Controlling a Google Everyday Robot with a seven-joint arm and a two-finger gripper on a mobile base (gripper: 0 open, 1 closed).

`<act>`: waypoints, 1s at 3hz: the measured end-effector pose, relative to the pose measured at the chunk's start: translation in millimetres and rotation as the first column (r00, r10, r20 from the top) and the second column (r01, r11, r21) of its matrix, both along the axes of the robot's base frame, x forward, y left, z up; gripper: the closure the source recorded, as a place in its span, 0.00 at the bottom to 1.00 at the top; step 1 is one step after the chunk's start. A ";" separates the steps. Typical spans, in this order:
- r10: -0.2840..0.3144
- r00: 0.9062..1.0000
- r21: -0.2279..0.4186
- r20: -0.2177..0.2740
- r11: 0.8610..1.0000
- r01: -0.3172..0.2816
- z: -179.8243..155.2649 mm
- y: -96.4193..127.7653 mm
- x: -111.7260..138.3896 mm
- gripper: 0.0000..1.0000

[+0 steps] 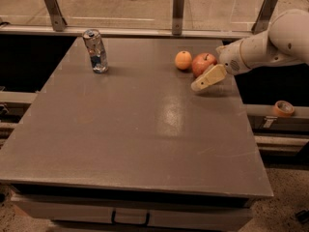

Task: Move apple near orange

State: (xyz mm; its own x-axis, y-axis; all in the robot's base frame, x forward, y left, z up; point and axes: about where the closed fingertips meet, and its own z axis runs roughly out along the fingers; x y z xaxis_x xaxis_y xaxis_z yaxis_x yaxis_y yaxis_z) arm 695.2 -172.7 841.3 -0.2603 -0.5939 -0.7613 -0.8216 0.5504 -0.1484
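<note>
The red apple [202,63] with a short dark stem sits on the grey table [145,129] at the far right. It is right beside the small orange [183,60], almost touching it. My gripper [210,68] comes in from the right on a white arm [270,42]. It is open, with the apple at its mouth. One beige finger [208,78] lies low in front of the apple and the other finger [221,49] shows behind it.
A silver metal drink can stands at the far left of the table. A railing with posts [178,6] runs behind the table. A roll of tape [283,108] lies on a ledge off the right edge.
</note>
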 end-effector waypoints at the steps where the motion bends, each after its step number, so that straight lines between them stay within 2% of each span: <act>1: 0.004 0.998 0.006 0.065 1.000 -0.005 32.6 -14.2 -12.5 0.00; 2: 0.049 0.978 -0.018 0.203 0.999 -0.047 113.3 -34.9 -56.8 0.00; 3: 0.148 0.917 -0.136 0.370 0.985 -0.104 206.4 -36.6 -116.5 0.00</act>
State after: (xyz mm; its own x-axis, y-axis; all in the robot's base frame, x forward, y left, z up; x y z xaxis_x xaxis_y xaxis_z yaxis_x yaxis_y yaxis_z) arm 578.7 -209.3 1047.7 0.1156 -0.6893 -0.7152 -0.7540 0.4078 -0.5149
